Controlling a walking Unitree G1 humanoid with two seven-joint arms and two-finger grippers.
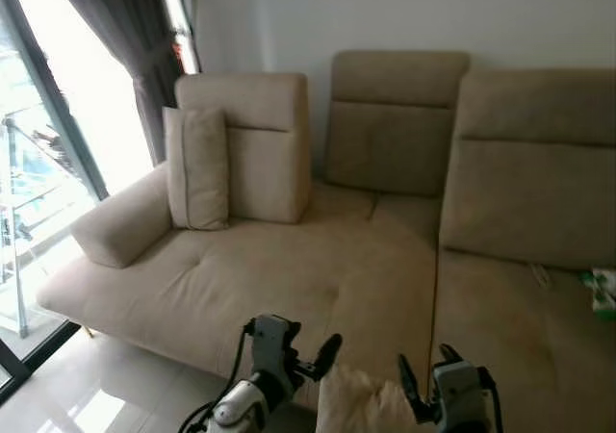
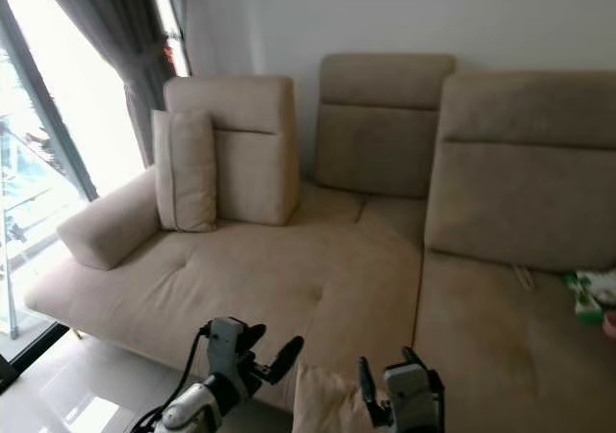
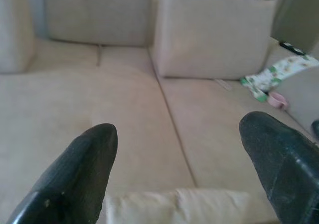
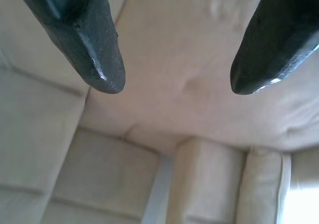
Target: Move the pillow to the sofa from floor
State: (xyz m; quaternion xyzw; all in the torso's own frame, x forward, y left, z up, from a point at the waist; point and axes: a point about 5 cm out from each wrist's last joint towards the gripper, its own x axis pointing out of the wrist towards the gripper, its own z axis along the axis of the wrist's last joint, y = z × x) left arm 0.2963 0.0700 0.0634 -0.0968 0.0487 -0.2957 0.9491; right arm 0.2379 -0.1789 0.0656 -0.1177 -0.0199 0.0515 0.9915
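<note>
Pillow (image 1: 356,404) sits low in my head views, a pale cream cushion caught between my two grippers at the front edge of the beige sofa (image 1: 289,279). Only its top corner shows, so I can't say whether its underside rests on the seat or hangs free in front of it.

My left gripper (image 1: 322,356) is on the pillow's left side, its black fingers (image 3: 75,174) spread wide in the left wrist view, with the pillow's upper edge lying between them at the base. My right gripper (image 1: 423,380) is on the pillow's right side, and in the right wrist view its two fingers (image 4: 94,50) also stand well apart, with cream fabric showing between them. I think both sets of fingers are pressing the pillow from its sides rather than pinching it, though the contact itself is hidden.

Beyond, the sofa's seat runs back to its tall backrests. A second beige cushion (image 1: 197,168) stands upright against the far left backrest, just beside the armrest (image 1: 120,226). A green and white patterned item (image 1: 603,293) lies on the seat at the far right. A dark curtain (image 1: 135,38) hangs by the bright window (image 1: 58,115) on the left, above the glossy tiled floor (image 1: 87,394).
</note>
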